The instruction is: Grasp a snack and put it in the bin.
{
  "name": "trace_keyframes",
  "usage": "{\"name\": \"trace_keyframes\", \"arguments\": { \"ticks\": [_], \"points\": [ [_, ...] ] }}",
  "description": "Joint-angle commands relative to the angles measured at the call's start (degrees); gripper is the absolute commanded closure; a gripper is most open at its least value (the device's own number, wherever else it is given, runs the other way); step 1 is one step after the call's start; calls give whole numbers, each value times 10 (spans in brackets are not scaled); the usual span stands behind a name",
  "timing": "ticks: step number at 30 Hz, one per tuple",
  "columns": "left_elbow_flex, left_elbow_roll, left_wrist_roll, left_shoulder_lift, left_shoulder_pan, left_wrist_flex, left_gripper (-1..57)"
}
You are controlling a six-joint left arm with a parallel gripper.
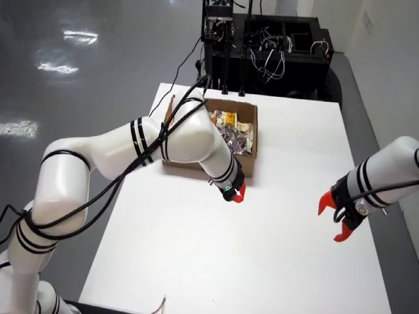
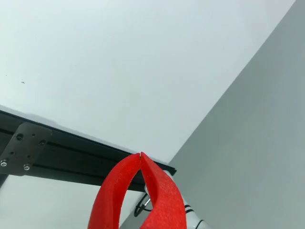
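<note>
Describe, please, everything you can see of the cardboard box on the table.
The cardboard box is a shallow, open-topped carton of plain brown card, standing flat near the far end of the white table in the overhead view. It holds a jumble of snack packets, some silvery and crinkled, some pale with print. The white arm reaches across it and hides its left part and front wall. A flap stands up at the far left corner. The arm's red-tipped hand hangs just past its near right corner.
</note>
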Motion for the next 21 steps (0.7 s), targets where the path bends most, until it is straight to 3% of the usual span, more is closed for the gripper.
{"name": "trace_keyframes", "arguments": {
  "ticks": [1,21],
  "points": [
    [0,0,0,0,0,0,564],
    [-1,0,0,0,7,-1,564]
  ]
}}
